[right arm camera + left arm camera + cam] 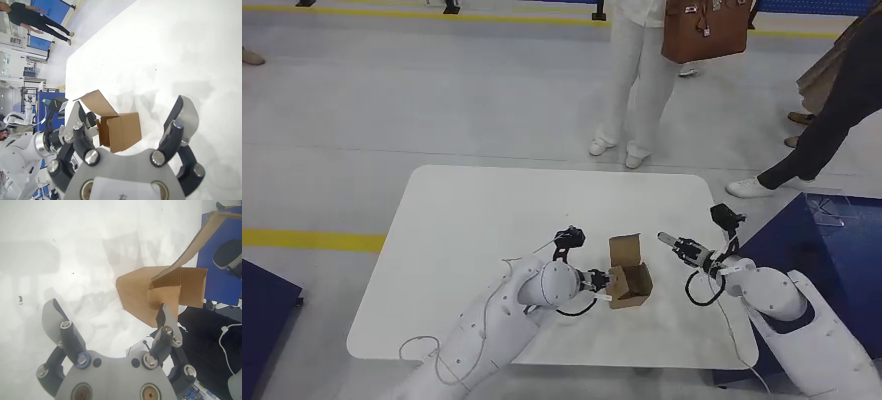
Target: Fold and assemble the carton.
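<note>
Left gripper (107,306) spread wide, one fingertip (160,313) touching a side flap of the carton (629,282), tall flap up, on the table (482,230). Right gripper (130,101) gapes just beside it, not touching. Best to push the flap inward slowly while bracing the opposite wall.

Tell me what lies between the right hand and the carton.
Nothing: a bare strip of white table separates the open right hand from the carton, seen in the top view.

Carton (124,128) lower corner hidden behind right gripper (129,100) base; raised flap (196,241) cut off by left wrist view's edge.
</note>
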Controlling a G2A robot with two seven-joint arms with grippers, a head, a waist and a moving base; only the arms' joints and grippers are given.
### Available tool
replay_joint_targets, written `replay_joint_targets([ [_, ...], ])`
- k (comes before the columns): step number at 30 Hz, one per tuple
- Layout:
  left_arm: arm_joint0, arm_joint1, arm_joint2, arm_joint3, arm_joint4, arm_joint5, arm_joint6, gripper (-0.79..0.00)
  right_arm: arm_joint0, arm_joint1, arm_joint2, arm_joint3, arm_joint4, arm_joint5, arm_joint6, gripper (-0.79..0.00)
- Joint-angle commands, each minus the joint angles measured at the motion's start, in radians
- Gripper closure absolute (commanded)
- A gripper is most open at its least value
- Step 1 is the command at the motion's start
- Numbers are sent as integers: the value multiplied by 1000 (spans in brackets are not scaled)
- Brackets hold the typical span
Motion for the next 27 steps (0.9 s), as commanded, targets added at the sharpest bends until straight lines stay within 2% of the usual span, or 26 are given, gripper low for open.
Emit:
replay_joint_targets([
  [1, -3, -4, 3, 11, -1, -1, 3, -785, -1, -1, -1, 20, 23, 6, 46, -785],
  [6, -18, -15, 12, 46, 3, 5, -1, -785, 15, 1, -84, 7, -275, 36, 86, -785],
  [10, -25, -23, 16, 60, 2, 5, -3, -785, 21, -3, -123, -7, -377, 40, 125, -785],
  [27, -4, -31, -4, 56, 10, -6, -3, -785, 8, -26, -130, -49, -383, 5, 136, -785],
])
